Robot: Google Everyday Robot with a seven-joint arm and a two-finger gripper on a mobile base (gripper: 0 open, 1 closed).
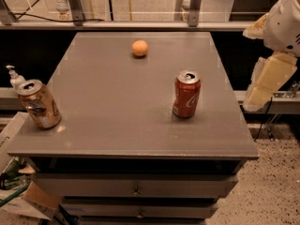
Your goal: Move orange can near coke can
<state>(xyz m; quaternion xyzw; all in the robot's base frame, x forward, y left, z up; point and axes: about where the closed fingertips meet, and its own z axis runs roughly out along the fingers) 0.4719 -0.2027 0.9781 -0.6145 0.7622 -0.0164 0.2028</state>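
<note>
The orange can (139, 48) is a gold-brown can standing at the left front corner of the grey table (117, 121). Upright on the right half of the table stands the coke can (186, 93), red with a silver top. It is well apart from the orange can, slightly farther from me and to the right. My gripper (265, 81) hangs off the table's right edge, beyond the coke can, touching neither object.
The dented gold-brown can (39, 103) stands at the table's left front corner, with a white pump bottle (15, 77) just behind it. Drawers (136, 190) sit below the tabletop. A railing (140, 25) runs behind the table.
</note>
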